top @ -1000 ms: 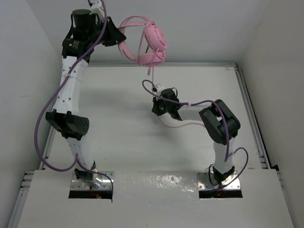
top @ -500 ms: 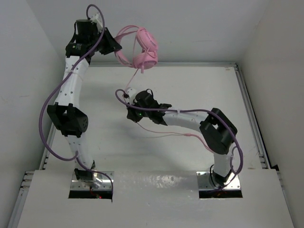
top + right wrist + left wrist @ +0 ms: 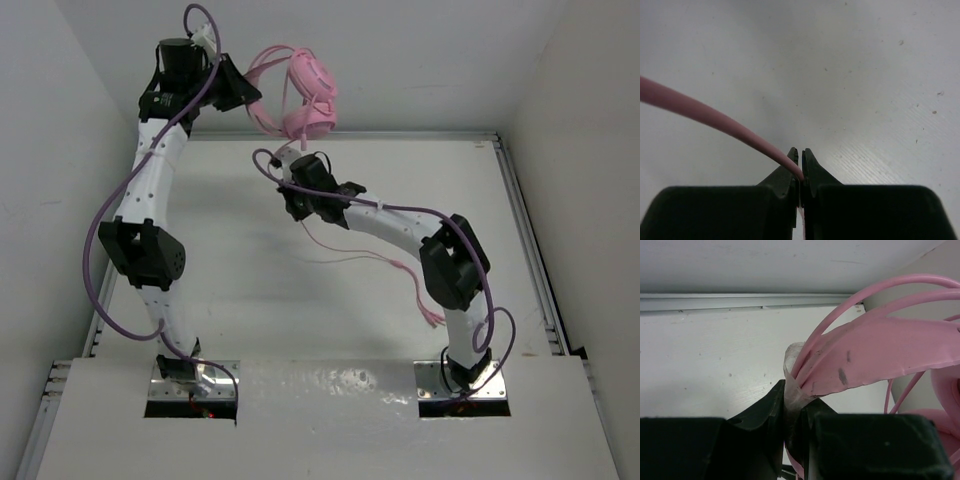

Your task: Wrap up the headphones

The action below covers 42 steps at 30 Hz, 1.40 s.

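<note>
A: Where are the headphones (image 3: 305,105) now?

B: Up in the air at the back left, off the table (image 3: 230,280). The left gripper (image 3: 792,390) has its fingers pressed onto the headband (image 3: 880,355). That has barely shifted.

A: And what has?

B: The right gripper (image 3: 801,156). Half a second ago it sat lower and further left. Now it is just beneath the earcups (image 3: 322,80), jaws closed on the cord (image 3: 715,117).

A: So another turn is going on?

B: I judge so: it is carrying the cord round the hanging set. The slack tail has swept across the table and trails toward the right arm's base (image 3: 465,375), so a good length is left to wind.
</note>
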### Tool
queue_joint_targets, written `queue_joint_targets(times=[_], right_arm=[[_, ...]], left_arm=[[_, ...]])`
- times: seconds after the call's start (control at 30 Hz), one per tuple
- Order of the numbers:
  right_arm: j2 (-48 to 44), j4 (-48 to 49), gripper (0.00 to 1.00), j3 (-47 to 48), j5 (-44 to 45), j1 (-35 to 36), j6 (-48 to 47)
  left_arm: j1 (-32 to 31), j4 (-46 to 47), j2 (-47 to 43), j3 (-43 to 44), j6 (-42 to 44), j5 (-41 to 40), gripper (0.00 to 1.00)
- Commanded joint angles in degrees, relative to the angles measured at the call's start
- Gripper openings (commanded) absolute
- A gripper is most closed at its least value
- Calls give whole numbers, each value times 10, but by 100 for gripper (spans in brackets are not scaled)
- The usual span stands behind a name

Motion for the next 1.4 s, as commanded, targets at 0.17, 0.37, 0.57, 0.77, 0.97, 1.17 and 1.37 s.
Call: queue_joint_targets(times=[0.17,0.37,0.57,0.77,0.97,1.17,1.37], right_arm=[[-10,-153,0,149,-89,102,-81],[-31,-276,0,273,-211,125,-38],[-77,-433,0,287,-156,93,-34],[-98,-554,0,209,-58,53,-7],[-96,-602,0,261,114,43,9],[-90,-598,0,347,254,28,-58],[-120,-413,0,312,276,5,-172]], left_arm=[[-7,73,-29,-51,83,-104,0],[-12,117,-46,-183,229,-206,0],[-11,112,-49,-226,393,-225,0],[-2,104,-43,-188,333,-181,0],[-11,94,-50,-181,351,-117,0],[-18,62,-60,-201,409,-100,0],[-28,0,-61,-191,448,1,0]])
